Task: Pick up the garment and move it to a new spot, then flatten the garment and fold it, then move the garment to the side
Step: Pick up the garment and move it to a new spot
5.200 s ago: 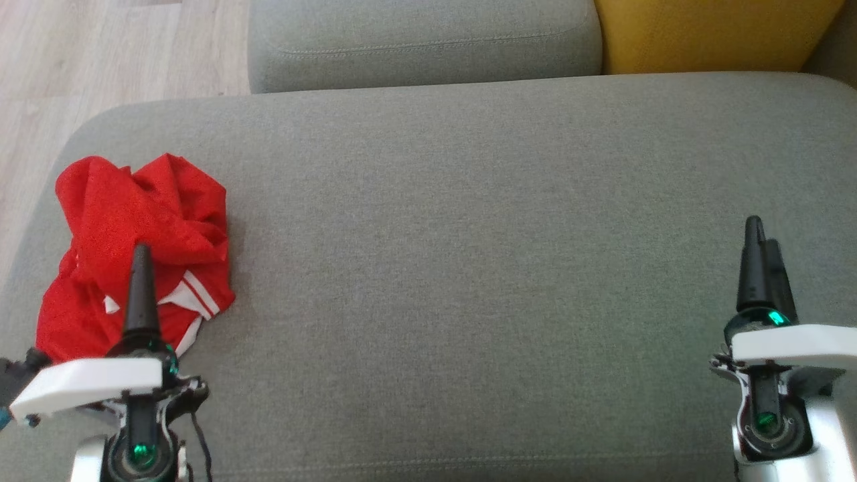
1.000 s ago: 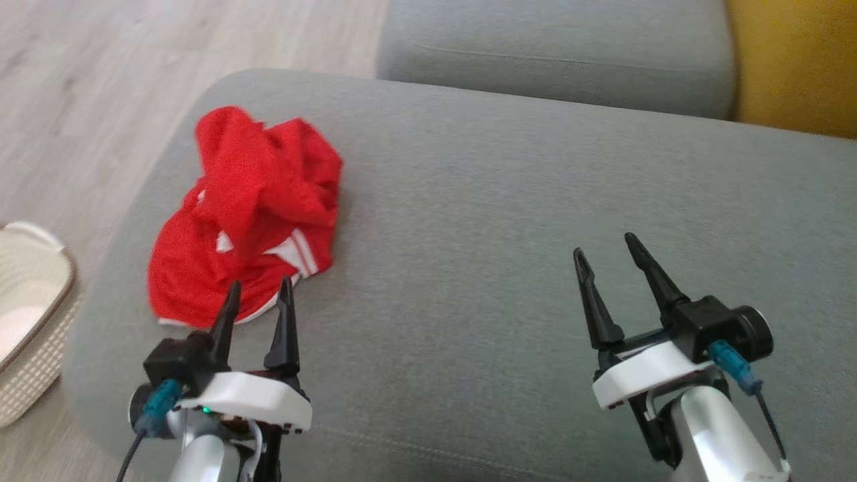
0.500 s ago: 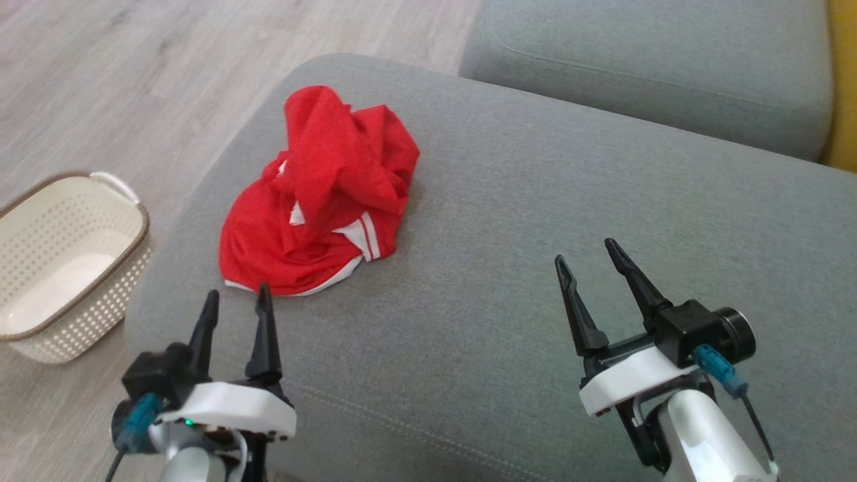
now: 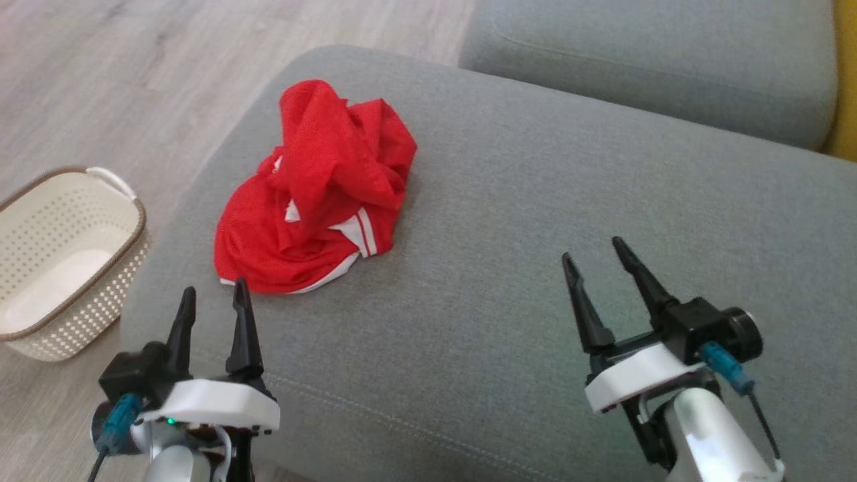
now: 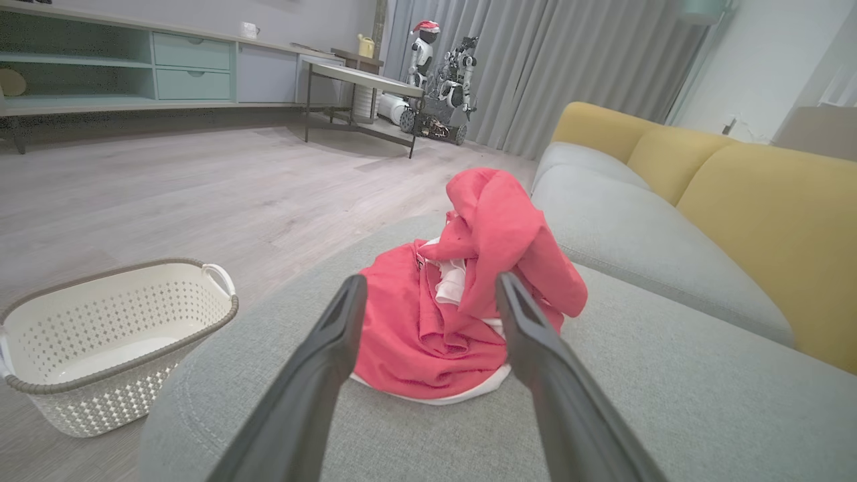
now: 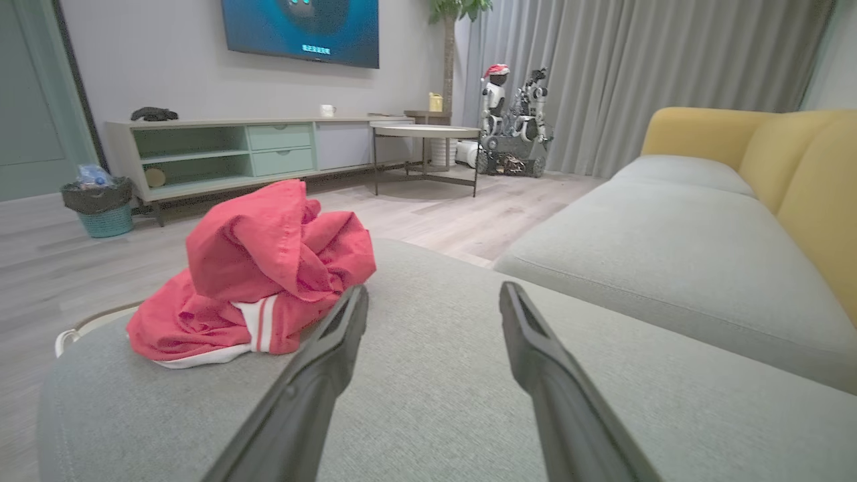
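While both end effectors stand fully open and empty, the garment [image 4: 315,194] lies crumpled in a heap near the left end of the sofa [image 4: 535,221], untouched. The left end effector [image 4: 214,286] hovers just short of its near edge. The right end effector [image 4: 592,248] is well apart, over bare sofa. A pinch on the top fold alone would probably lift one layer, leaving the rest trailing or slipping free. A low, pushing approach could shove the heap over the rounded edge onto the floor [image 4: 167,67] or into the basket [image 4: 87,308]. Reaching too deep may pinch sofa fabric along with cloth.
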You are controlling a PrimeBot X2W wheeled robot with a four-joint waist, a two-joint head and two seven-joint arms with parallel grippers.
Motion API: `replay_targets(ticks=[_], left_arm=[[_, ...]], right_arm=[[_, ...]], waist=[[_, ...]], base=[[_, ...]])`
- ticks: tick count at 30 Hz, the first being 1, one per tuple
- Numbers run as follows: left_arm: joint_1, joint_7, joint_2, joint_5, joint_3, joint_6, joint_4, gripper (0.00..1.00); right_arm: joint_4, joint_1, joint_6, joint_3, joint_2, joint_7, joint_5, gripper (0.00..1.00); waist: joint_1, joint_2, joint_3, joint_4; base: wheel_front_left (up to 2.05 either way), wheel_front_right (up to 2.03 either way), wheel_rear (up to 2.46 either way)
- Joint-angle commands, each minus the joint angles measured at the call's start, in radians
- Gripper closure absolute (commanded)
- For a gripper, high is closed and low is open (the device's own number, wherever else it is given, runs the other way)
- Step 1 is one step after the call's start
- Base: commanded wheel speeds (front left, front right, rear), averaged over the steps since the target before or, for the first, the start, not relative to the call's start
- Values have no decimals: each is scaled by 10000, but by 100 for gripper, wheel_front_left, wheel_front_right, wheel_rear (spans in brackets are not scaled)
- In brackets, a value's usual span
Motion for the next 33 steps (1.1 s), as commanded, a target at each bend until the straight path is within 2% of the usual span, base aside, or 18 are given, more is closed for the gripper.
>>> replay_targets(ticks=[1,9,14,18,24,33], left_arm=[[-508,-122,26,182,370,-77,-400,0],[-1602,-122,64,449,845,-614,0,0],[-2646,-122,211,246,1008,-1012,821,0],[-4048,200,579,-1,1006,-1350,1860,0],[-5407,731,893,-333,1128,-1485,2803,0],[-6848,1489,1537,-73,1027,-1246,4732,0]], right_arm=[[-368,-298,75,67,-45,3,-54,0],[-1171,-395,75,-1207,-45,322,-632,0],[-1893,-438,75,-2064,-45,513,-890,0],[-2545,-535,75,-2642,-45,748,-1141,0],[-3012,-677,75,-2784,-45,926,-1313,0],[-3342,-744,75,-2521,-45,980,-1326,0]], waist=[[0,0,143,-159],[0,0,1231,-862],[0,0,1980,-1271],[0,0,2678,-1652],[0,0,3227,-1964],[0,0,3711,-2347]], base=[[0,0,0],[0,0,0],[0,0,0],[0,0,0],[0,0,0],[0,0,0]])
